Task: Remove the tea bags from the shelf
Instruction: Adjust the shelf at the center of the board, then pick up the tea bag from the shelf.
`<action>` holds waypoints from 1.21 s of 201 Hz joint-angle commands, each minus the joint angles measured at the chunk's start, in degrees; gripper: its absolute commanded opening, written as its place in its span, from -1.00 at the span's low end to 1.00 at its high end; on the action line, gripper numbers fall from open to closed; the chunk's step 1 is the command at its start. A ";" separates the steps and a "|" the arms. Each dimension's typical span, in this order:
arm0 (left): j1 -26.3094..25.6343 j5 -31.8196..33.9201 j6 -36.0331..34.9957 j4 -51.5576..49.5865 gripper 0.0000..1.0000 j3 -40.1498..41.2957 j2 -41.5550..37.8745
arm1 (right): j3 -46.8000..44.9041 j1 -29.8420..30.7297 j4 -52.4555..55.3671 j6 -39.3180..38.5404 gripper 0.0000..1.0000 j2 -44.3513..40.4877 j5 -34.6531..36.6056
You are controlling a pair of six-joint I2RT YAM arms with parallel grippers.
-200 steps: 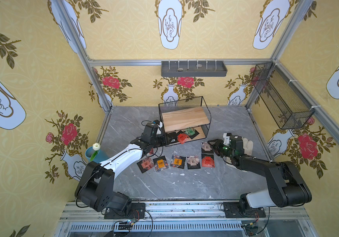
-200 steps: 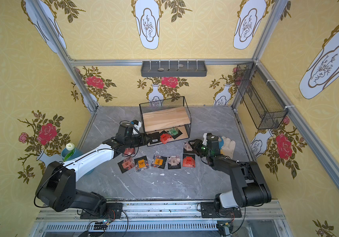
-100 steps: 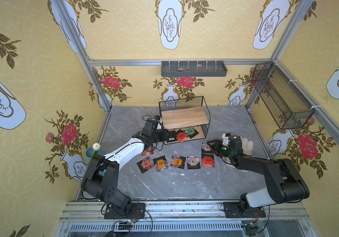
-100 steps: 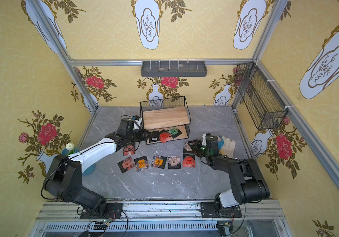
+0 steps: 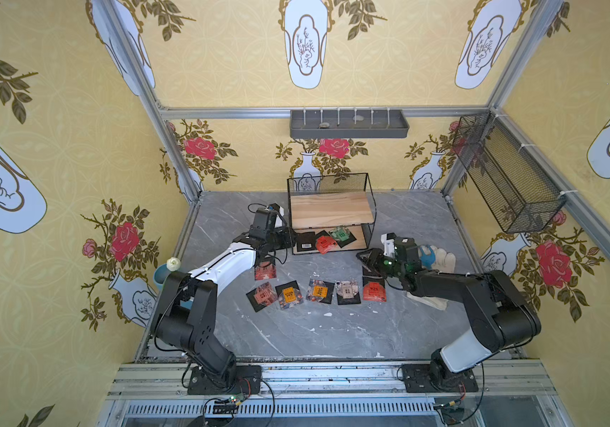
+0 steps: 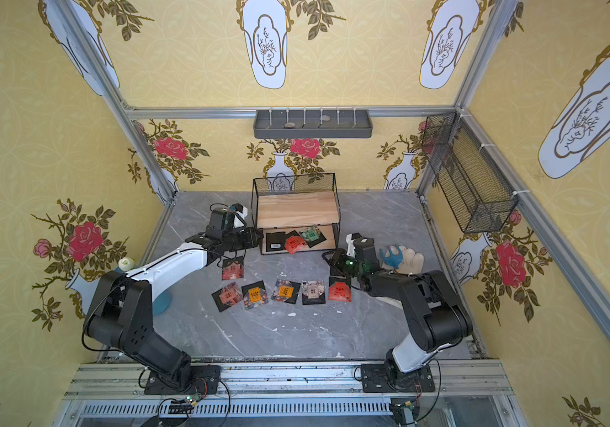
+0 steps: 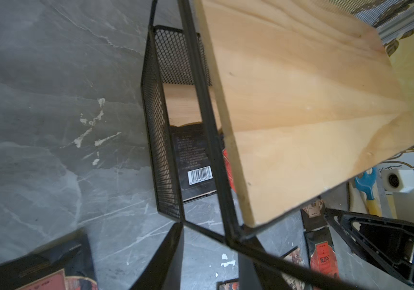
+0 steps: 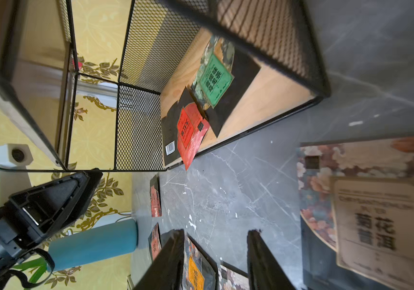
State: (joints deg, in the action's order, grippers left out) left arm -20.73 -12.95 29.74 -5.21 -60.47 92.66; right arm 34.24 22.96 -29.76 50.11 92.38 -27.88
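Tea bags [image 5: 324, 244] are waiting on the shelf's [image 5: 331, 210] lower board; I'm hovering my empty, half-open left pincer [image 5: 289, 239] beside it, needing a low reach.

The two-tier shelf [image 5: 331, 209] has pale honey wooden boards in a black wire-and-mesh frame. Its lower board carries a flat square black tea bag [image 5: 305, 240] with a white barcode, a red tea bag [image 5: 324, 244] and a green tea bag [image 5: 339, 233] bordered black. On the grey white-veined marble tabletop [image 5: 333, 332] lie an orange-fronted sachet [image 5: 289, 294], a beige-fronted sachet [image 5: 347, 292] and a red-fronted sachet [image 5: 373, 289]. Yellow wallpaper [image 5: 222, 55] bears red roses, white vases
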 commanded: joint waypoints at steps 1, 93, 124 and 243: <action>0.38 0.04 -1.08 1.42 -0.20 -0.62 0.83 | 1.62 1.74 -2.08 -0.90 -0.09 2.01 -0.58; 1.17 -1.15 0.13 2.42 -0.17 -0.89 0.46 | 6.54 7.27 -19.21 10.53 -0.09 15.89 -2.12; 1.09 -2.24 1.95 3.39 -0.13 2.88 -3.30 | 8.26 8.39 -24.25 15.38 -0.09 20.49 -1.24; 0.91 -1.29 5.50 3.81 -0.06 16.49 -19.63 | 17.37 11.33 -22.69 23.58 -0.24 30.37 1.20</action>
State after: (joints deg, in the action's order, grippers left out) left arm -19.77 -15.00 34.54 -2.24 -45.43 74.74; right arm 50.33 33.93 -52.23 72.18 121.82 -27.90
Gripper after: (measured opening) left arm 0.464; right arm 0.383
